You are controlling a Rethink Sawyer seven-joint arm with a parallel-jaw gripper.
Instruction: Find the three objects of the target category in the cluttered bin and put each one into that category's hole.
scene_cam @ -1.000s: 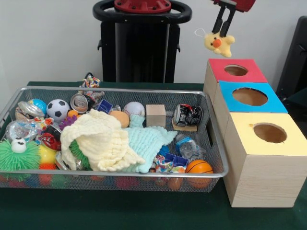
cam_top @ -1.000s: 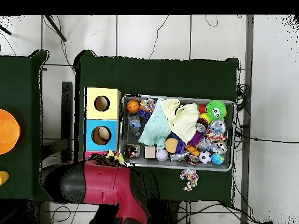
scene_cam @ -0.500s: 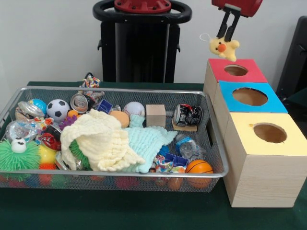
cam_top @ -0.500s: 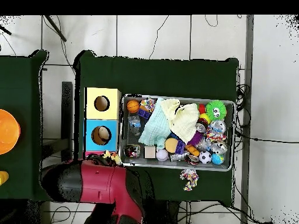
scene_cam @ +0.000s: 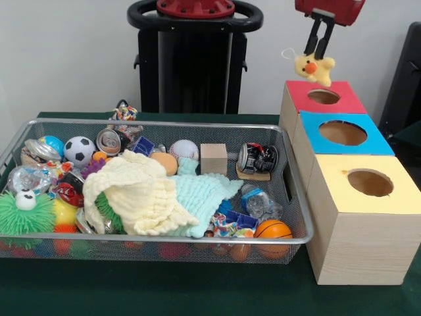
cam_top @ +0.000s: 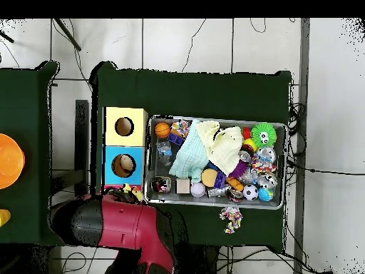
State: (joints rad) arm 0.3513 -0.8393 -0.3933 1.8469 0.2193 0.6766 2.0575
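My gripper [scene_cam: 316, 55] hangs from the top right of the front view, shut on a small yellow plush duck [scene_cam: 314, 68]. The duck dangles just above the hole [scene_cam: 323, 97] in the red-topped box [scene_cam: 302, 92]. In the overhead view the red arm [cam_top: 125, 227] covers that box, and only a bit of the duck [cam_top: 130, 190] shows at its edge. The bin [scene_cam: 158, 124], a silver wire-mesh basket, holds mixed clutter: balls, cans, cloths, a wooden block [scene_cam: 213, 158].
A blue-topped box [scene_cam: 368, 139] and a yellow-topped box [scene_cam: 335, 184] stand in a row in front of the red one, each with a round hole. A small colourful toy [scene_cam: 123, 111] lies on the green table behind the bin.
The gripper has carried the duck to the right and slightly down, from left of the red box to just over its hole.
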